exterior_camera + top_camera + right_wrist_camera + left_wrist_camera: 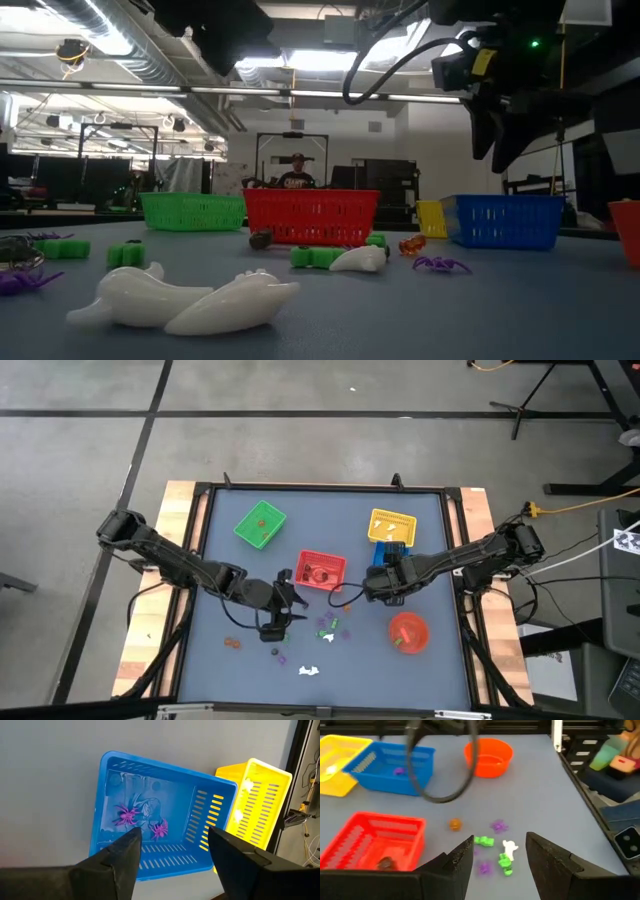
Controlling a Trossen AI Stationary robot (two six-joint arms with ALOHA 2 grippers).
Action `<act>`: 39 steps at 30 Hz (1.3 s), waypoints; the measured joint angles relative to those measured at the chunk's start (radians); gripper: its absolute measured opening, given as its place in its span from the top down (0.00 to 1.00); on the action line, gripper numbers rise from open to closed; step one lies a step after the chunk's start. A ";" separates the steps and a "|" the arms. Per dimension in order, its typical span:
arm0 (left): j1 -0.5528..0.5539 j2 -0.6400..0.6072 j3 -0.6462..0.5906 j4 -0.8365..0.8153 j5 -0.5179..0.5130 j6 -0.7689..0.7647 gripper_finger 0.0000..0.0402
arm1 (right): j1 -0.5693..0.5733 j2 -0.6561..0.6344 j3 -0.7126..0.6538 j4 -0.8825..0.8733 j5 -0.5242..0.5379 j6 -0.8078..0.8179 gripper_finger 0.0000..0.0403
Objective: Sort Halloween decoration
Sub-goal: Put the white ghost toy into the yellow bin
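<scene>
The Halloween decoration is a scatter of tiny trinkets on the blue-grey table. A cluster [326,626] of green, purple and white ones lies near the middle front. In the left wrist view a green piece [483,840], a white one [510,847] and a purple spider [499,825] lie ahead of my open left gripper [500,862], which hovers above them [288,596]. My right gripper [172,857] stands open over the blue basket [150,815], touching nothing. Two purple spiders [127,815] [160,828] lie on the basket's floor.
A green basket [260,525], a red basket [322,570] and a yellow basket [390,525] stand toward the far side. A round red bowl [408,632] sits at the front right. More trinkets lie near the front: orange [232,643] and white [308,670]. A person stands beyond the table [295,175].
</scene>
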 joint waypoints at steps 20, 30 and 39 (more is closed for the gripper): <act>-0.070 0.426 0.002 0.580 0.000 -0.001 0.59 | 0.000 0.000 0.000 0.053 0.000 0.000 0.44; -0.068 0.582 0.191 0.429 -0.010 0.076 0.59 | 0.000 0.000 0.000 0.052 0.000 0.000 0.44; -0.067 0.621 0.241 0.253 -0.093 0.075 0.59 | 0.000 0.000 0.000 0.053 -0.001 0.000 0.44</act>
